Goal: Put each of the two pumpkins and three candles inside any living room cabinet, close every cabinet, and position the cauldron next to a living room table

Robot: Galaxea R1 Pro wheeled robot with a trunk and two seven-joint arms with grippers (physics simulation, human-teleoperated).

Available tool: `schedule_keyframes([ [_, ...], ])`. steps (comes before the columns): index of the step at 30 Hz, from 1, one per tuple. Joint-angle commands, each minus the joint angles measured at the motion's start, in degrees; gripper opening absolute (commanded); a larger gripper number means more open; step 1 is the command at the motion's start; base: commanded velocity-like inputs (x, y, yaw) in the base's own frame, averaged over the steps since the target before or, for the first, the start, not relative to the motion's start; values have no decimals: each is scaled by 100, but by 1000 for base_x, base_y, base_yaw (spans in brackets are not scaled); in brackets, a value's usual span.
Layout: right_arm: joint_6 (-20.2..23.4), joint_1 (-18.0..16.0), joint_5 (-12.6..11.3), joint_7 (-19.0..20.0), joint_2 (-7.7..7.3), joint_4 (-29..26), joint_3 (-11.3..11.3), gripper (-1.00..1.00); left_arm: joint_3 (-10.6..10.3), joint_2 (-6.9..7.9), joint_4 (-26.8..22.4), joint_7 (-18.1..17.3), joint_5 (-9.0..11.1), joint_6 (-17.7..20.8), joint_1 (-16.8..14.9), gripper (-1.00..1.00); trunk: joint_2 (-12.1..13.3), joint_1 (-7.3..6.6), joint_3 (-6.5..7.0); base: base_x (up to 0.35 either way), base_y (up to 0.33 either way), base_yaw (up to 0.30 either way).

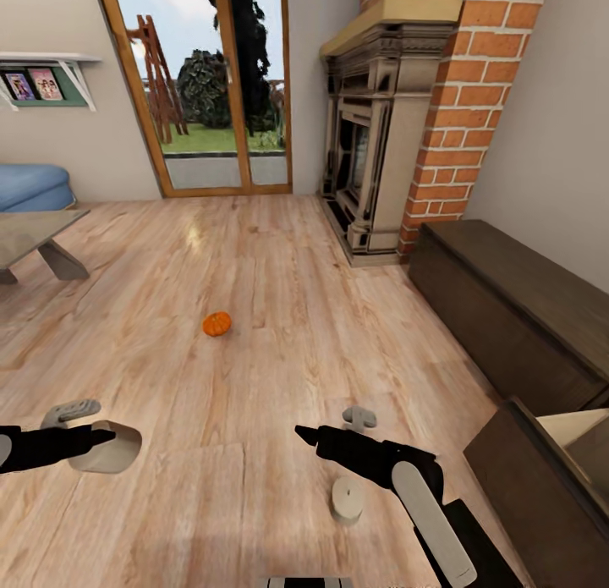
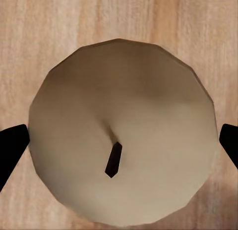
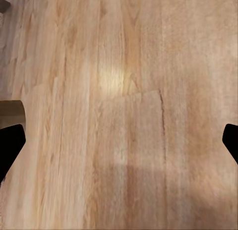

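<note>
Left gripper [image 2: 119, 141]: spread wide, holding a candle [image 2: 121, 131] between its fingers; one dark fingertip [image 2: 12, 150] shows on each side of the wax, pressed against it.
Right gripper [image 3: 119, 145]: parted and empty, with bare wooden floor [image 3: 129, 91] between its fingers.
Candle in left gripper [image 1: 106, 448]: held up off the floor, wick up.
Second candle [image 1: 347, 497]: upright on the floor just beside the right arm.
Pumpkin [image 1: 216, 323]: alone on the open floor, well ahead of both arms.
Cabinet [image 1: 516, 317]: along the right wall; its nearest front [image 1: 529, 495] is pulled out, pale inside showing.
Table [image 1: 38, 233]: far left.
Handling: the candle looks stiff, light and smooth, probably slippery. Best taken across its round side, about mid-height, fingers square to the wall so it cannot squirt out or tip.
</note>
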Motion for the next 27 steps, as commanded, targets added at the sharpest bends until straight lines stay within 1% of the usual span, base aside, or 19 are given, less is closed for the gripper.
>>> schedule_keyframes([
  [1,9,-4,-60,-59,-6,-7,5,100,6,0,-1,-24,-16,23,0,-100,-2,-1,-5,0,280,-163],
  [8,6,-4,-66,-60,-3,-3,-3,100,6,0,-1,-27,-14,23,11,-100,-2,-1,-5,0,272,-247],
  [15,6,-4,-67,-60,-3,2,-6,100,12,14,-1,-35,5,29,13,-100,-2,-1,-5,0,63,-278],
  [20,6,-4,-67,-60,-6,3,-6,100,59,169,-1,-55,24,35,13,-100,-2,-1,-5,0,5,-280],
  [23,6,-7,-67,-60,-3,7,-6,100,152,257,4,-59,33,37,13,-100,2,-9,62,0,1,-280],
  [27,6,-7,-67,-60,-3,25,-6,100,213,285,6,-60,37,38,13,-100,7,-19,150,0,0,-280],
])
